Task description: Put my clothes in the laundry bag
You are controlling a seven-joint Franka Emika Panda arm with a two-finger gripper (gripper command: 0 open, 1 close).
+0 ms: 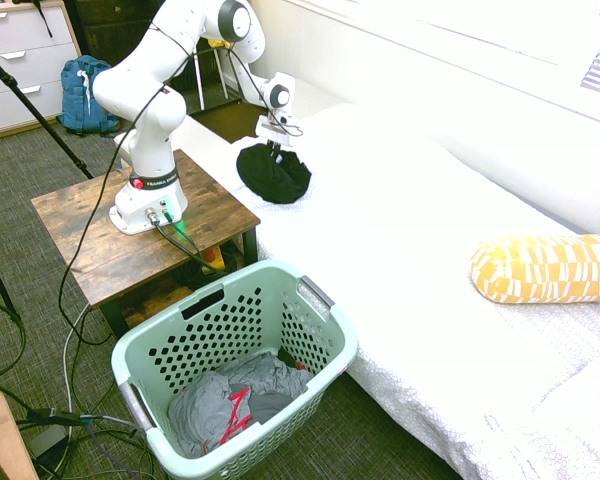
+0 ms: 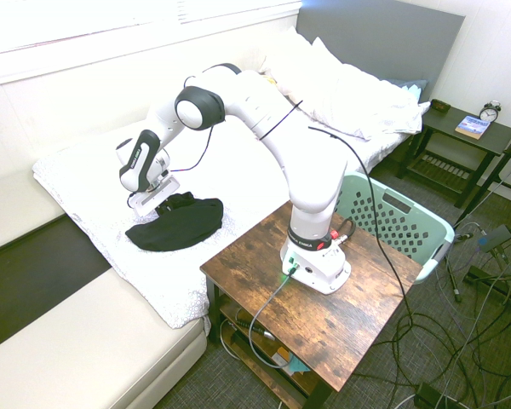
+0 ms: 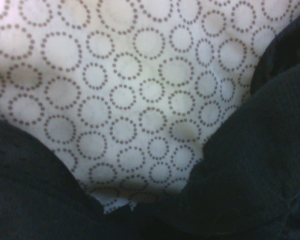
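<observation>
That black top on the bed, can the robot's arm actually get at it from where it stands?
Probably yes. The gripper is right down at the black top, which lies bunched in the open on the bed with nothing over it or in between.

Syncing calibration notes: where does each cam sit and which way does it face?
First exterior view: high, past the laundry bag, facing down the bed; whole arm shows, gripper on the black top.
Second exterior view: high on the opposite side, facing the bed's window side; arm shows on the wooden side table.
Wrist view: close above the bedsheet; no robot parts show.
Both exterior views share arm, black top, table, laundry bag.
</observation>
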